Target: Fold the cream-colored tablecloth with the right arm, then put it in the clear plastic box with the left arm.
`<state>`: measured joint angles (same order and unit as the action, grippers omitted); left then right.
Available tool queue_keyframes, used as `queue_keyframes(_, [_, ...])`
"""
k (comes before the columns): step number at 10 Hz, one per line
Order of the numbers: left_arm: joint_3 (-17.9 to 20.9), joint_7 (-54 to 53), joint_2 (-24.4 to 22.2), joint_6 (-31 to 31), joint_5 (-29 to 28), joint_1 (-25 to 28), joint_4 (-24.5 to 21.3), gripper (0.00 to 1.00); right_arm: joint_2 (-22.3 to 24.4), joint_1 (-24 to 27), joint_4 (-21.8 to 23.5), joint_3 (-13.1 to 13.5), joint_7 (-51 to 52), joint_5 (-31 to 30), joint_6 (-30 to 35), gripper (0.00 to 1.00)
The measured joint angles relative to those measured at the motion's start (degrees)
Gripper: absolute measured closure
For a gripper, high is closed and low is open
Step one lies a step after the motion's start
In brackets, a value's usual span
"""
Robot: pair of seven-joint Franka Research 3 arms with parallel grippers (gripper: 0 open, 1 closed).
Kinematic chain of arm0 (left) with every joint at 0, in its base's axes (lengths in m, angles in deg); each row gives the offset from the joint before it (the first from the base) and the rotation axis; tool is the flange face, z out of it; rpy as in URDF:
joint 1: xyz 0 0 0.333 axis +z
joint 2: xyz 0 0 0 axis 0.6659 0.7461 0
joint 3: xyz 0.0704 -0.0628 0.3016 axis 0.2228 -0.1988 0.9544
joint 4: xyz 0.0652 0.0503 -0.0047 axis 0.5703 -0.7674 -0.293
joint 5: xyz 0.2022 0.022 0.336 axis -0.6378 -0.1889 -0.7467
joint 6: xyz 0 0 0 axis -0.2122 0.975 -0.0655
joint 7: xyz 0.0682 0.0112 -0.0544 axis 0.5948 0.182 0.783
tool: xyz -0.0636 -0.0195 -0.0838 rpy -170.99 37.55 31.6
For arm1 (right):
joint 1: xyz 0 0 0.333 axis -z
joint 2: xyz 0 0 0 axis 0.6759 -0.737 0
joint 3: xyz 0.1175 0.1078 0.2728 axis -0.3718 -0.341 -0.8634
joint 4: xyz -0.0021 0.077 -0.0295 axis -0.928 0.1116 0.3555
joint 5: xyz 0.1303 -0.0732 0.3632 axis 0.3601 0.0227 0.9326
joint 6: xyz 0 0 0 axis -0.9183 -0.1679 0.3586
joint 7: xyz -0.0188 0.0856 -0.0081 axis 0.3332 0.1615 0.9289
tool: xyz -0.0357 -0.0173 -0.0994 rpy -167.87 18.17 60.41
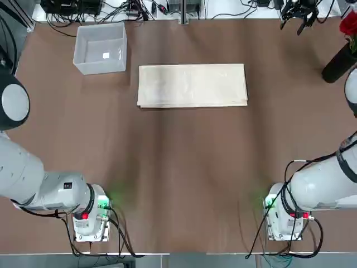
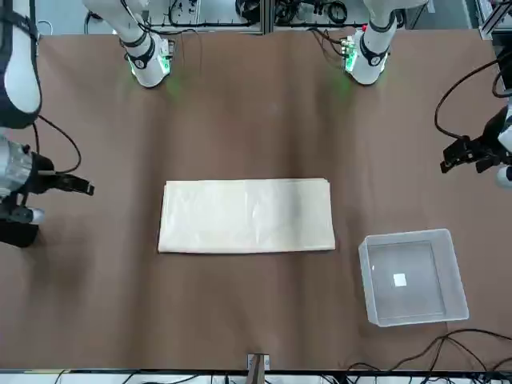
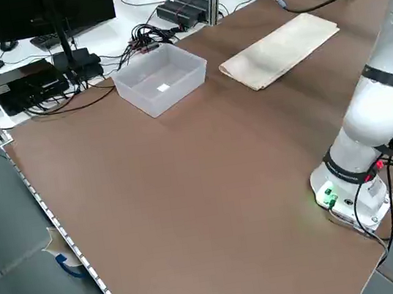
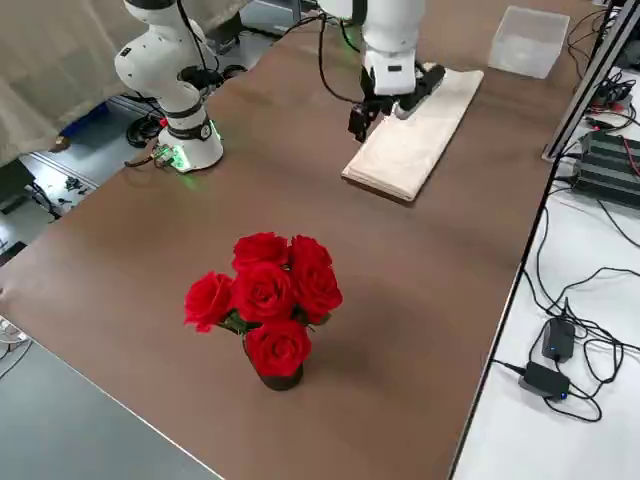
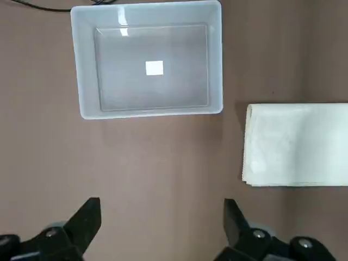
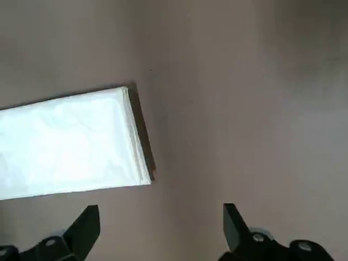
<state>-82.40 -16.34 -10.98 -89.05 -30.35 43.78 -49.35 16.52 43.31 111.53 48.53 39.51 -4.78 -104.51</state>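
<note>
- the cloth point(image 1: 192, 85) lies flat on the table point(image 1: 184, 167) as a long folded rectangle, untouched by either arm.
- the box point(image 1: 101, 47) stands just beside one short end of the cloth, apart from it, with only a white label point(image 5: 154, 68) inside.
- the left gripper point(image 5: 161, 223) hangs above bare table, jaws wide apart and holding nothing; the box lies ahead of them.
- the right gripper point(image 6: 161, 225) hangs with jaws wide apart and holding nothing; a cloth corner lies just ahead, off to one side.
</note>
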Motion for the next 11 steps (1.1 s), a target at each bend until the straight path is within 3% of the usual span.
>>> queue_keyframes(3, [0.0, 0.1, 0.8, 0.1, 0.0, -0.4, 0.0, 0.00, -3.0, 0.9, 3.3, 0.1, 6.4, 7.9, -1.2, 0.00])
queue_keyframes(6, [-0.1, 0.2, 1.0, 0.1, 0.0, -0.5, 0.0, 0.00, -6.6, 1.5, 4.6, 0.0, 8.1, 11.4, -2.9, 0.00])
queue_keyframes(11, [-0.1, 0.2, 1.0, 0.1, 0.0, -0.6, 0.0, 0.00, -8.7, -1.7, 11.4, -0.8, 8.3, 12.8, -19.4, 0.00])
